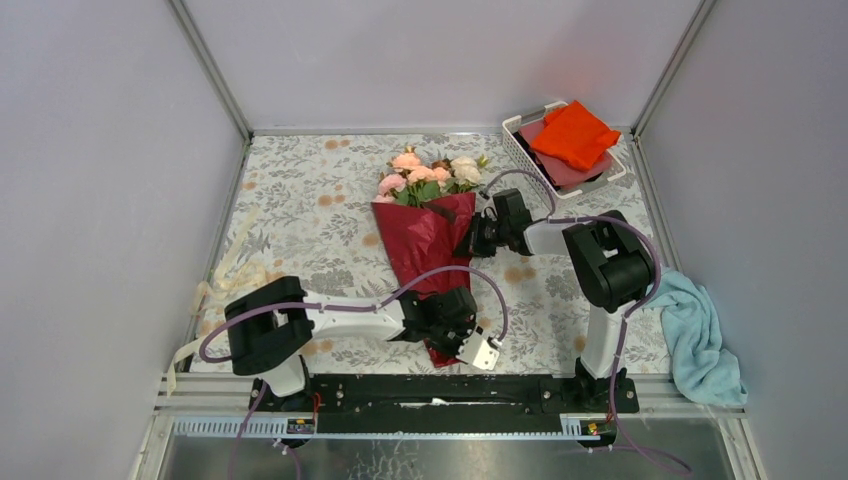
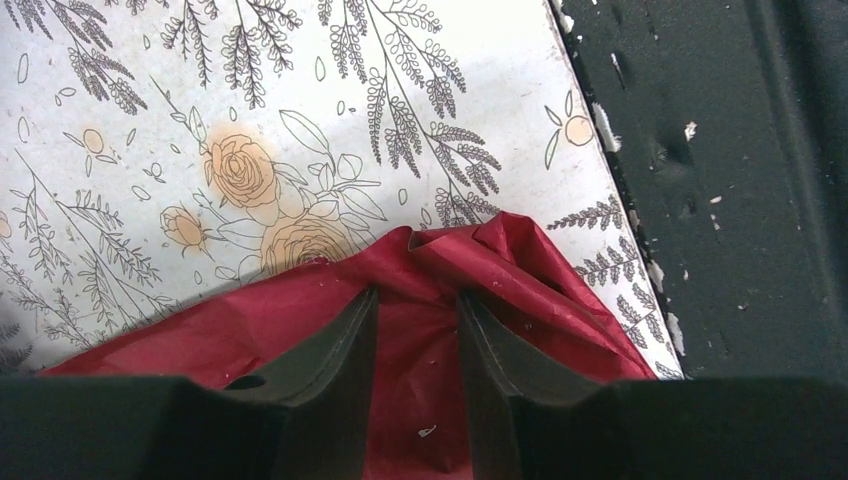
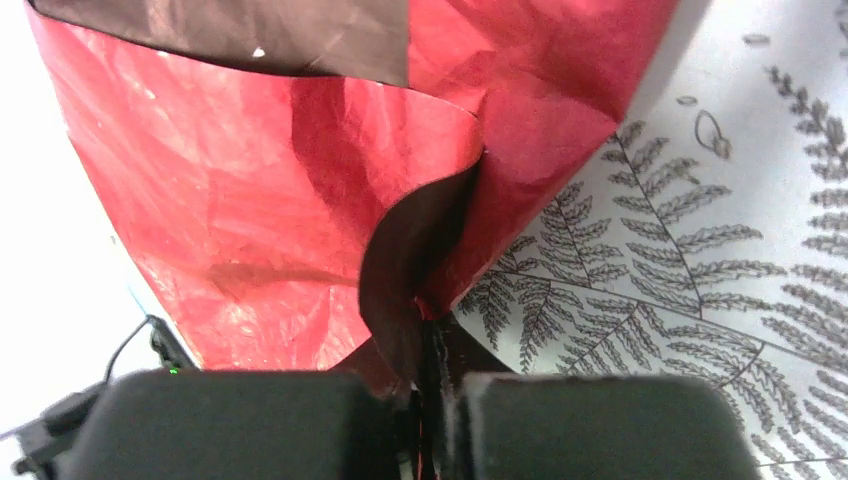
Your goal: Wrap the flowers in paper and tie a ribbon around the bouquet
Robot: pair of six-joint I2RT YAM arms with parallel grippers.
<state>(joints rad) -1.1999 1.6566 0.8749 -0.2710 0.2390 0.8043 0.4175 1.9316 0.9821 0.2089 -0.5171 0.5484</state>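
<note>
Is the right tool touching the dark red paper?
Touching. The right wrist view shows the right tool closed on a folded edge of the paper.

Stems of flowers (image 1: 428, 172) hidden inside paper (image 1: 425, 240), pink cloth (image 1: 575, 172) under orange cloth (image 1: 573, 135)

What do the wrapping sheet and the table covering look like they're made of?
The paper looks like thin, dark red tissue-like paper: matte, finely crinkled, seemingly translucent where lit. The table cover is a smooth, flat sheet with a floral print, possibly vinyl or cloth.
</note>
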